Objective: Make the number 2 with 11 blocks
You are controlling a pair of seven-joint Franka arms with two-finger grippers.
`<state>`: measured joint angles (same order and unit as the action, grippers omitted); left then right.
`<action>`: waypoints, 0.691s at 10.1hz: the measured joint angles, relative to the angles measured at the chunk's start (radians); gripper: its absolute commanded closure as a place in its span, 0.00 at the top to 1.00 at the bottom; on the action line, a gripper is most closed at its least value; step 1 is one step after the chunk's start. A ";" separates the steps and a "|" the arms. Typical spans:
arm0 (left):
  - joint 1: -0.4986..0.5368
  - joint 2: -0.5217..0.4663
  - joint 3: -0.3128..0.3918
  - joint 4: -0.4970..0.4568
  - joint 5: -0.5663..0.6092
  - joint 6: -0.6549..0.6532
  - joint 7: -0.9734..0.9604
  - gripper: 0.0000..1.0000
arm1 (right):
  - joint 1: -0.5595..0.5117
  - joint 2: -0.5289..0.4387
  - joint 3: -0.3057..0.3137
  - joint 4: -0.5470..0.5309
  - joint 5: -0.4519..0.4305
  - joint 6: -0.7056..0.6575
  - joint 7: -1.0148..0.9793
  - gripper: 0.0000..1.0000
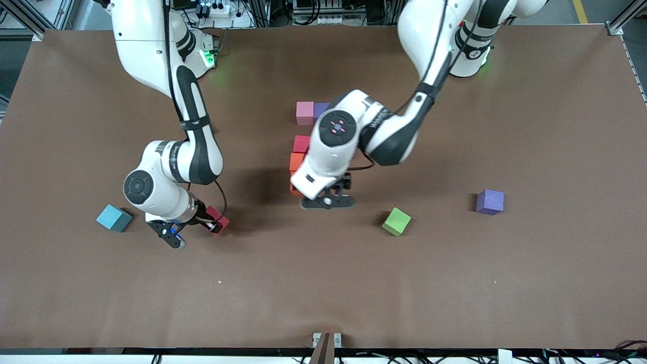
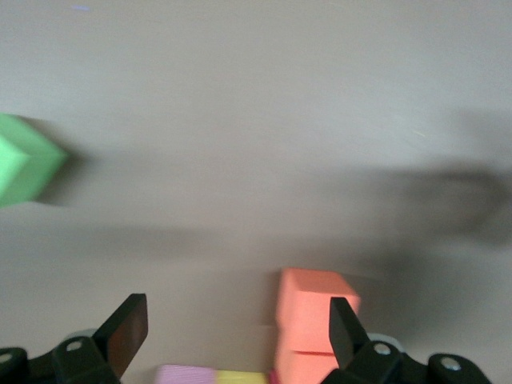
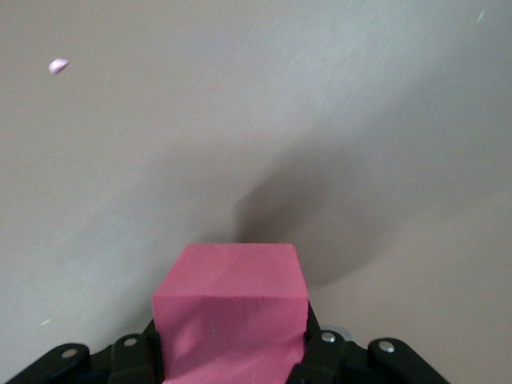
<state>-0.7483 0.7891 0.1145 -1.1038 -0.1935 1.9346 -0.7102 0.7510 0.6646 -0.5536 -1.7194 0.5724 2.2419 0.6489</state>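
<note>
Table: a wide brown tabletop, matte, with metal framing and cables along the edge where the arms are mounted.
Containers: I can make out no box, tray or bowl; every cube but the held one sits straight on the table.
Number 2 so far: a partial cluster near the table's middle. A pink cube touches a purple cube in the row farthest from the front camera; nearer come a red cube and an orange cube, stacked in a column. The left arm hides the rest.
Loose cubes: a green cube and a second purple cube lie toward the left arm's end, well apart from each other. A teal cube lies toward the right arm's end.
Left gripper: well above the column's nearest end, fingers spread wide and holding nothing; the left wrist view shows orange cubes beside one fingertip.
Right gripper: low over the table near the teal cube, wrist tilted, fingers clamped on a pinkish-red cube.
</note>
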 measured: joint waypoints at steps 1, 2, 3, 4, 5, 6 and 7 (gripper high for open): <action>0.045 -0.028 0.002 -0.044 0.000 -0.016 0.028 1.00 | 0.027 -0.002 0.000 0.035 0.000 -0.028 0.089 0.24; 0.082 -0.061 0.005 -0.096 0.002 -0.017 0.080 1.00 | 0.049 -0.004 0.000 0.070 0.000 -0.046 0.171 0.24; 0.124 -0.099 0.008 -0.147 0.002 -0.017 0.157 1.00 | 0.074 -0.005 0.001 0.100 0.000 -0.059 0.254 0.24; 0.164 -0.136 0.008 -0.187 0.002 -0.017 0.242 1.00 | 0.105 -0.006 0.002 0.118 0.000 -0.064 0.340 0.24; 0.195 -0.165 0.008 -0.215 0.002 -0.017 0.318 1.00 | 0.143 -0.005 0.004 0.125 0.000 -0.065 0.439 0.24; 0.212 -0.181 0.008 -0.238 0.002 -0.014 0.382 1.00 | 0.184 -0.005 0.006 0.126 0.000 -0.063 0.545 0.24; 0.221 -0.185 0.008 -0.265 0.008 0.007 0.441 1.00 | 0.228 -0.004 0.007 0.130 0.000 -0.058 0.663 0.24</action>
<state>-0.5276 0.6042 0.1225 -1.3683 -0.1859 1.9414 -0.2697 0.9786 0.6606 -0.5463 -1.5896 0.5721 2.1837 1.3122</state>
